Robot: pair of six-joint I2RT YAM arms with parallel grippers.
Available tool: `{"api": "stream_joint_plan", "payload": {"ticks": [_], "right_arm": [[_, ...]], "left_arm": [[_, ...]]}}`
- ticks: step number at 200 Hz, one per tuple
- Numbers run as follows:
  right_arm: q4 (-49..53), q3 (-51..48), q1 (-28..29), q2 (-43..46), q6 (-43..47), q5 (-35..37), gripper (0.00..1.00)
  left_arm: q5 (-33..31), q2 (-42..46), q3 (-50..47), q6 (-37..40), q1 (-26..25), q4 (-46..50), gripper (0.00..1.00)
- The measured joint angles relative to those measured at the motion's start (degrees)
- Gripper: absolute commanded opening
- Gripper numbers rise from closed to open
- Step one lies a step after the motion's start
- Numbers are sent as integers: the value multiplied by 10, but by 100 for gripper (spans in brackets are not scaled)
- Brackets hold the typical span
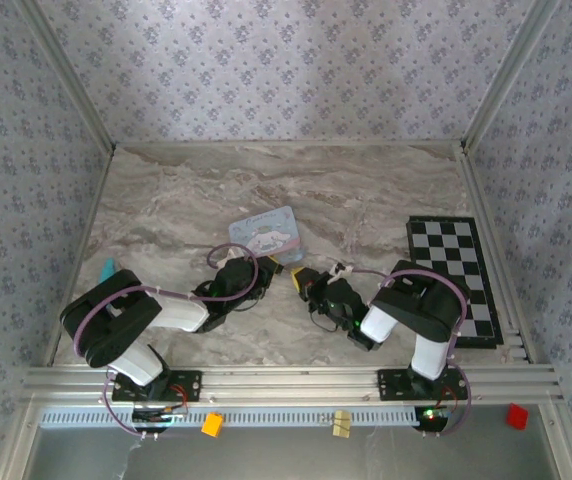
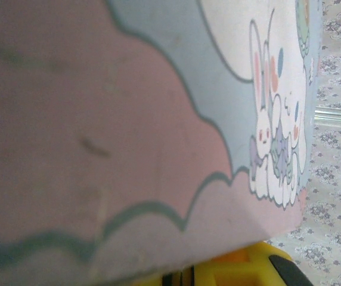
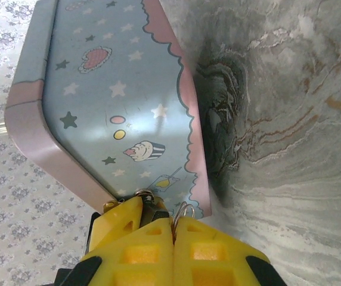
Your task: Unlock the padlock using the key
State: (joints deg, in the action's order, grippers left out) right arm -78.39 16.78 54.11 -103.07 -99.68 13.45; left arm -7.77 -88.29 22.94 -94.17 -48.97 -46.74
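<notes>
Nearest the top camera, the left arm (image 1: 126, 320) and the right arm (image 1: 416, 300) rise from their bases at the near edge of the counter (image 1: 266, 180) and bend in toward its middle. Its marbled grey surface is walled on three sides by flowered paper.

A black-and-white checkerboard (image 1: 456, 280) lies flat along the right edge, reaching toward the near right corner. A light-blue tin (image 1: 266, 232) with a cartoon picture and a pink scalloped border sits about mid-counter, a little left of centre.

The left gripper (image 1: 246, 272) is at the tin's near side. In the left wrist view the tin's face is very close and blurred, and one yellow finger (image 2: 236, 271) shows just under its lower edge. I cannot tell whether these jaws are spread or pressed together.

The right gripper (image 3: 171, 217) meets the tin's near right corner, with its yellow jaws pressed together. They pinch a tiny dark piece with thin silvery loops sticking out at the fingertips. It looks like the key (image 3: 154, 210), and it touches the tin's corner. I cannot make out the padlock apart from it.

A small teal object (image 1: 106, 268) lies at the left edge.
</notes>
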Motion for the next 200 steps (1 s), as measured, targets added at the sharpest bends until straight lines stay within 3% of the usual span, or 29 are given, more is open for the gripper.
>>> {"api": "stream_joint_plan", "payload": {"ticks": [200], "right_arm": [[11, 19, 3, 0, 16, -10, 0]], "left_arm": [[1, -3, 7, -4, 2, -1, 3]]}}
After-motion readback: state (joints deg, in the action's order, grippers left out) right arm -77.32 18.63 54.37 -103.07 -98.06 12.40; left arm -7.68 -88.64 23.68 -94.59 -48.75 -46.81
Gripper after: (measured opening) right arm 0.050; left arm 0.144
